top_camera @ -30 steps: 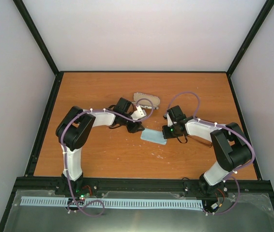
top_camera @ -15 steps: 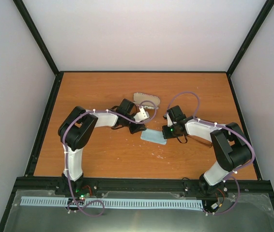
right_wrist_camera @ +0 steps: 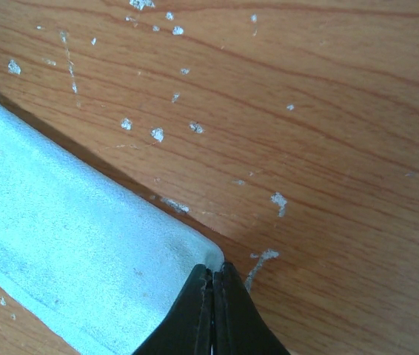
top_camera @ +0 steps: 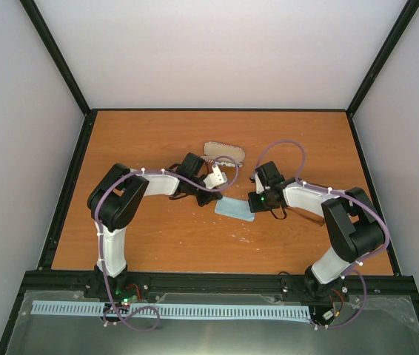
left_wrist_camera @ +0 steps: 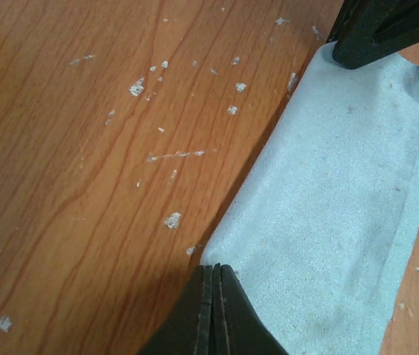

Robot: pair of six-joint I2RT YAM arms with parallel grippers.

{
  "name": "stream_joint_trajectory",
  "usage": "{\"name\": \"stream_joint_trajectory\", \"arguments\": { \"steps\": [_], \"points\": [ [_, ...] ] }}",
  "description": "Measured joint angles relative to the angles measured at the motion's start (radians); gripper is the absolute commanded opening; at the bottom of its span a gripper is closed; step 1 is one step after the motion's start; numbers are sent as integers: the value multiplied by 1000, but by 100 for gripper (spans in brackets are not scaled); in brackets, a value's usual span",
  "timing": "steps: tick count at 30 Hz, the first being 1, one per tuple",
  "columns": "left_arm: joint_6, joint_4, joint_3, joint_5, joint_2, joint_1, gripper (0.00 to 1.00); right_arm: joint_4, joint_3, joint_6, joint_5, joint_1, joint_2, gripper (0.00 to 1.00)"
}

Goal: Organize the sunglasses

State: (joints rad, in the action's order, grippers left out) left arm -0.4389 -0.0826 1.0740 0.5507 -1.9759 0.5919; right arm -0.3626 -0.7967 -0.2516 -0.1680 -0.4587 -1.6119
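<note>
The light blue cloth lies between my two grippers on the wooden table. My left gripper is shut on the cloth's left corner, which shows at the fingertips in the left wrist view. My right gripper is shut on the opposite corner, which shows in the right wrist view. The cloth is stretched between them with a shadow under its edge. A thin brown shape under my right forearm looks like the sunglasses and is mostly hidden.
The oval patterned case lies just behind the left gripper, partly covered by its cable. The tabletop has small white flecks. Black frame rails run along the table's edges, with white walls behind.
My left gripper has shifted a little, onto the cloth's left corner. The right arm and the cloth have hardly moved.
</note>
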Motion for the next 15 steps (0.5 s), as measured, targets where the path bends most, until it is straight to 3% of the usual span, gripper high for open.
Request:
{"name": "stream_joint_trajectory", "arguments": {
  "steps": [15],
  "points": [
    [2,-6,18,-50,40,-42,1,-13,-96,3,3,-2,-24,3]
  ]
}}
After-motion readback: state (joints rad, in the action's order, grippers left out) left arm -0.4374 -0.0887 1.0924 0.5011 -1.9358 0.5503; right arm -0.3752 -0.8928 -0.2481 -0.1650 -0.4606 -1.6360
